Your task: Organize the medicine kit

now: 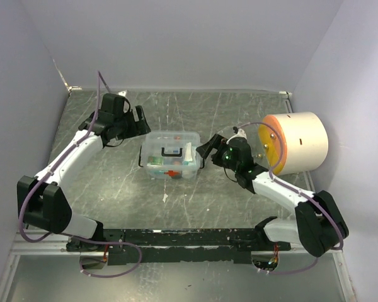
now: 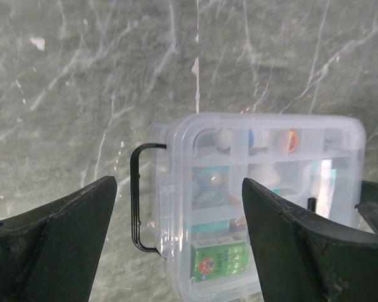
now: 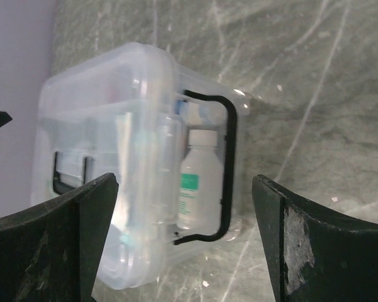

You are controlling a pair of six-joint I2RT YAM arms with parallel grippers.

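The medicine kit [image 1: 170, 157], a small clear box with a black handle on top, sits mid-table with its lid down. My left gripper [image 1: 140, 121] is open and empty, just off the kit's far left corner. In the left wrist view the kit [image 2: 271, 182] shows a divided tray, a green packet [image 2: 219, 259] and a black side clasp [image 2: 136, 195] between my open left gripper [image 2: 179, 242]. My right gripper [image 1: 207, 148] is open and empty beside the kit's right end. In the right wrist view the kit [image 3: 113, 126] holds a white bottle [image 3: 198, 179] behind a black clasp [image 3: 229, 163], ahead of the open right gripper [image 3: 186, 242].
A big cream cylinder with an orange face [image 1: 299, 143] lies at the right, close behind the right arm. White walls enclose the grey marbled table [image 1: 195, 107] at the left, back and right. A black rail [image 1: 189, 238] runs along the near edge.
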